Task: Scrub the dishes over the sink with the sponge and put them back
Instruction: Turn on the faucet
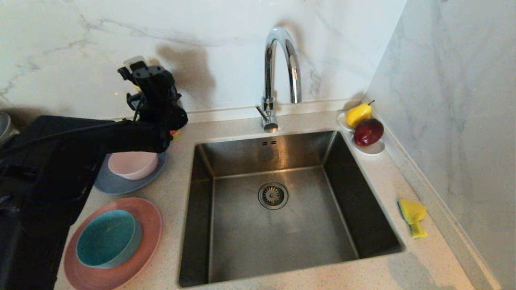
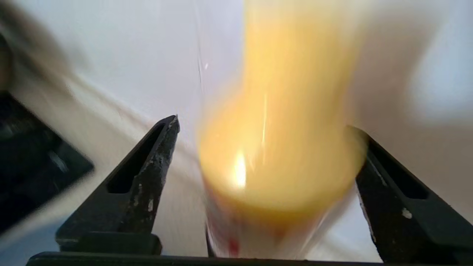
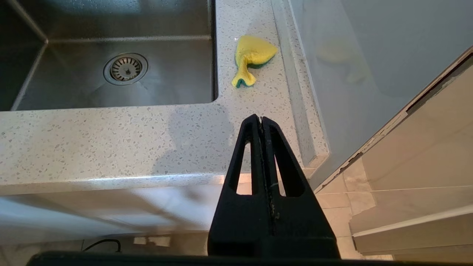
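Nearest, at seven o'clock on the tabletop [image 1: 177,169], the teal bowl [image 1: 105,238] is seen seated in the salmon-pink plate [image 1: 147,233]. Just beyond, at nine o'clock, the pale pink bowl [image 1: 132,165] rests on the blue-grey plate [image 1: 117,185], partly covered by the left arm. The sink [image 1: 225,225] lies at the centre, with its drain strainer [image 1: 273,195] and nothing in it. At four o'clock the sponge [image 1: 413,215] lies crumpled on the tabletop, just beside the sink's rim and well apart from the dishes. The right hand [image 3: 261,120] is held low before the tabletop's front edge, fingers pressed together and pinching nothing. Farther back, at ten o'clock near the wall, the left hand [image 2: 266,147] is spread wide around a blurred yellow bottle-like object [image 2: 281,140]; whether the fingers touch it cannot be told. At two o'clock a pear [image 1: 358,114] and an apple [image 1: 368,131] sit in a white dish [image 1: 373,150]. The sponge is judged light, soft and easily squashed, best pinched across its thicker body. The dishes are judged stiff, breakable and perhaps slippery when wet, best taken by the rim.
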Available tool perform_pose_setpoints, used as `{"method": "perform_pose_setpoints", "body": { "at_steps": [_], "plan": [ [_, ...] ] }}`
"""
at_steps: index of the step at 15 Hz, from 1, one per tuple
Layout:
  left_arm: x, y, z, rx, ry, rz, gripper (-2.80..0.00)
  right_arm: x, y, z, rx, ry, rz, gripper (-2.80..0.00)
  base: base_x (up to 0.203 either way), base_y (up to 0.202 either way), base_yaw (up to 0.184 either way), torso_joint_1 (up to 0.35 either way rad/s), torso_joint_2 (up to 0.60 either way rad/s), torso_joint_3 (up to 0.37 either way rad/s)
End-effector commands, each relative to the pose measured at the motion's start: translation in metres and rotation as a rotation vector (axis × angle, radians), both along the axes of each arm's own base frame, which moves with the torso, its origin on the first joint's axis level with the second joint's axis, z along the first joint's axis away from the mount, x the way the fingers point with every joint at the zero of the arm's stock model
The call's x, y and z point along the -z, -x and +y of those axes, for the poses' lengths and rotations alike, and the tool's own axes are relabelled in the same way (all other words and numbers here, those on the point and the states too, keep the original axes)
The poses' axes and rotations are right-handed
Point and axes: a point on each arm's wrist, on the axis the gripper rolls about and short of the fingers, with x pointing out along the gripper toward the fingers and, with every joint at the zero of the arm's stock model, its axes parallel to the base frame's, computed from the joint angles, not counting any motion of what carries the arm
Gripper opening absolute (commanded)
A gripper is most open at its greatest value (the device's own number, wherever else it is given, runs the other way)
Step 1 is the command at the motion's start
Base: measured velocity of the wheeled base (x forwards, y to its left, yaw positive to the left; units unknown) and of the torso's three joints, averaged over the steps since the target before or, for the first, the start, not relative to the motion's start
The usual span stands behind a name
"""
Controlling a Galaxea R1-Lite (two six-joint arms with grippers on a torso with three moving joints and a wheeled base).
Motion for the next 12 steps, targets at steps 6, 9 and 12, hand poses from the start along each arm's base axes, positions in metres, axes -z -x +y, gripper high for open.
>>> {"method": "perform_pose_setpoints", "body": {
  "at_steps": [6, 9, 12],
  "plan": [
    [-0.116, 0.094, 0.017, -0.012, 0.009, -0.179, -2.8, 0.0, 0.0, 0.0, -0.001, 0.0, -0.001, -2.8, 0.0, 0.0, 0.0, 0.0, 0.0, 0.0],
    [-0.15, 0.141, 0.022, 0.006, -0.012, -0.107, -2.8, 0.0, 0.0, 0.0, -0.001, 0.0, 0.0, -2.8, 0.0, 0.0, 0.0, 0.0, 0.0, 0.0],
    [-0.167, 0.184, 0.024, 0.109, -0.035, -0.056, -2.8, 0.0, 0.0, 0.0, -0.001, 0.0, 0.001, -2.8, 0.0, 0.0, 0.0, 0.0, 0.0, 0.0]
  ]
}}
